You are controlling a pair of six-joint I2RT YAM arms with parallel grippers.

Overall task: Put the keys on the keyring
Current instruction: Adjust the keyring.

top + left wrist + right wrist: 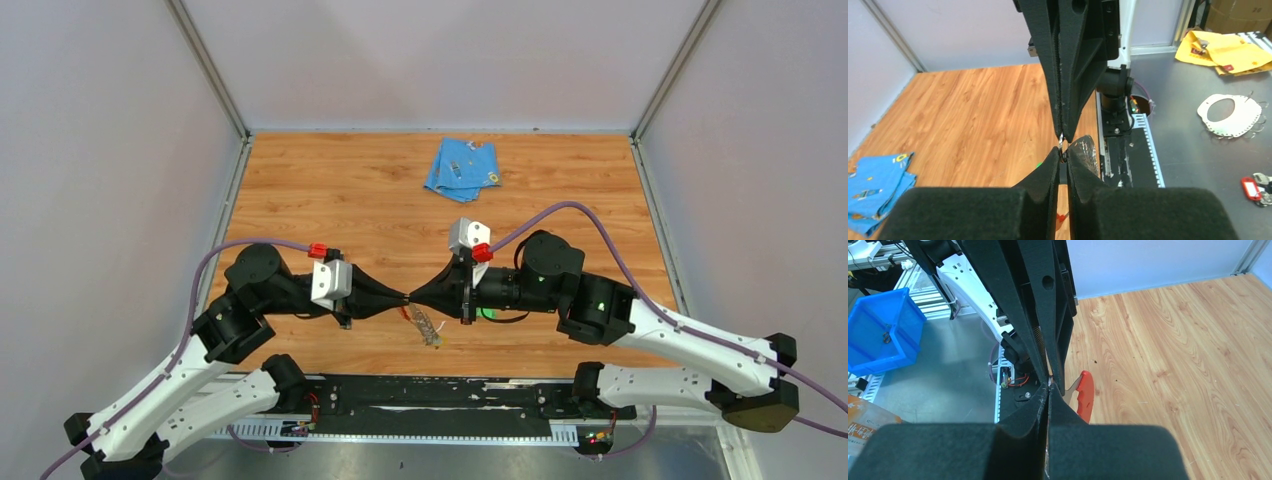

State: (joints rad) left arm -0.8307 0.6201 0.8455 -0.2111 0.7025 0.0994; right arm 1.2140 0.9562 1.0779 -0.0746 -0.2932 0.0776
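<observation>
From above, your left gripper (398, 299) and right gripper (416, 297) meet tip to tip, with the keyring (426, 327) dangling just beneath. Left wrist: jaws nearly closed, and you cannot tell whether they grip. Right wrist: jaws clenched on the keyring's end.

Glossy wood-grain table (330, 190), soft blue cloth (462, 170) — matt black fingers (1045, 176), shiny clear keyring (1086, 150) edged in red plastic.

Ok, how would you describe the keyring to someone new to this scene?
On the wooden table, look near the front edge, where the left fingers and right fingers meet tip to tip. The keyring shows just below that point in the top view: small, flat, silvery-clear with a red strip, unlike the larger folded blue cloth at the back.
</observation>
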